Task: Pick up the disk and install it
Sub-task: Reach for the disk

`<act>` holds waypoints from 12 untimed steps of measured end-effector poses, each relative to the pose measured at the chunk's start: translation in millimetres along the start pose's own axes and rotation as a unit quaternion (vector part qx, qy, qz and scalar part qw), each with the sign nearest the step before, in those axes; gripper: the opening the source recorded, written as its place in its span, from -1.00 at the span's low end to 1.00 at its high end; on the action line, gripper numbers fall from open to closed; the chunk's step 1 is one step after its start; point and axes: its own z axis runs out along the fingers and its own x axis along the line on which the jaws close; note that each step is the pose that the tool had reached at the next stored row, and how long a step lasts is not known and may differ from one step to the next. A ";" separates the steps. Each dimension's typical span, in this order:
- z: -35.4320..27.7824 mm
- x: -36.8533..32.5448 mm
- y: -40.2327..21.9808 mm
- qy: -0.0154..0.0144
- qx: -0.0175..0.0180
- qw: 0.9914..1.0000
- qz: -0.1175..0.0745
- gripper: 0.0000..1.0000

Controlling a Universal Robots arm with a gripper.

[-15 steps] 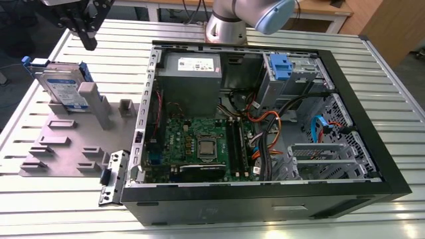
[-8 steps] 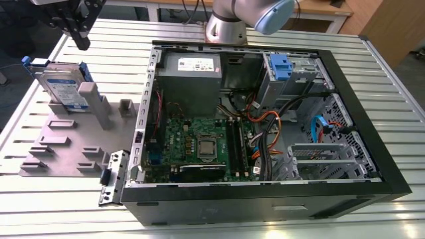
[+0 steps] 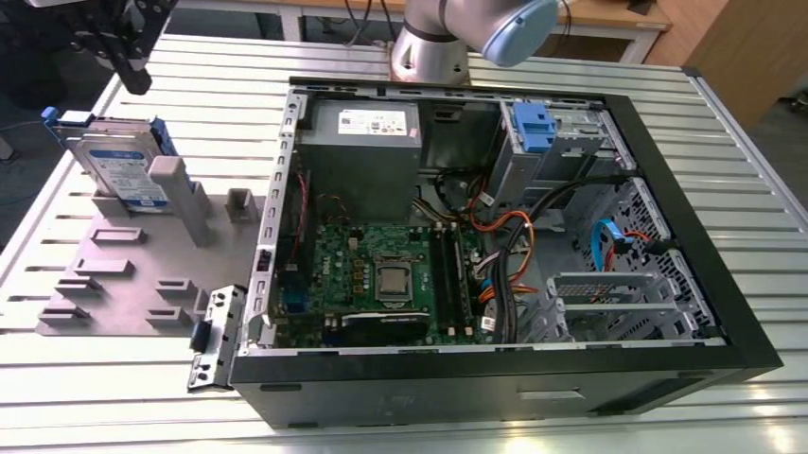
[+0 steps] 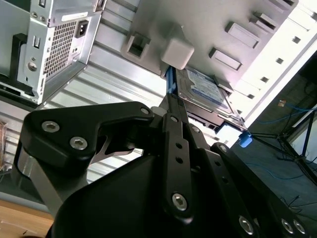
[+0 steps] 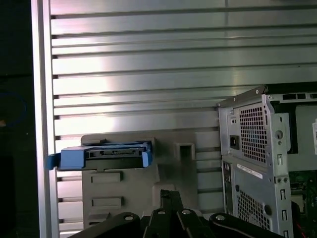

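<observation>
**Landmark.** Your reference is the open black tower computer case [image 3: 442, 388]. It lies on its side on the ribbed aluminium table [image 3: 127, 397], with the interior facing up.

**Item 1, the disk [image 3: 120, 161].** This is a flat silver-metal hard drive with a white-and-blue label and blue plastic rails. You find it outside the case, beyond the case wall on the exterior view's left. It stands on edge in the grey slotted fixture plate [image 3: 139, 274] and rests against a pale grey upright post [image 3: 170, 184]. The first wrist view shows the disk [image 5: 116, 153] edge-on, with blue rails at both ends. The second wrist view shows its labelled face [image 4: 203, 89].

**Item 2, the black gripper [image 3: 132, 76].** It hangs outside the case above the disk and apart from it. In both wrist views your fingers [image 5: 166, 193] sit together with nothing held between them, and the tip [image 4: 171, 99] points toward the fixture plate.

**Item 3, inside the case.**
- The grey power supply box [image 3: 366, 142] sits in the far corner nearest the disk.
- The green motherboard [image 3: 378, 274] lies on the case floor.
- The grey metal drive cage with a blue plastic bracket [image 3: 536, 128] stands in the far corner farthest from the disk.
- Orange and black cables [image 3: 518, 227] run between the cage and the board.

**Item 4, the silver arm segment with a blue cap [image 3: 436, 47].** It stands just behind the case's far wall.
</observation>
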 end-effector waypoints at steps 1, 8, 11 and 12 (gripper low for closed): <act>-0.1 2.7 -0.2 0.000 0.000 1.000 0.000 -0.79; -0.5 17.3 -1.3 0.000 0.000 1.000 0.000 -0.79; -0.5 18.2 -1.4 0.000 0.000 1.000 0.000 -0.79; -0.5 18.6 -1.4 0.000 0.000 1.000 0.000 -0.79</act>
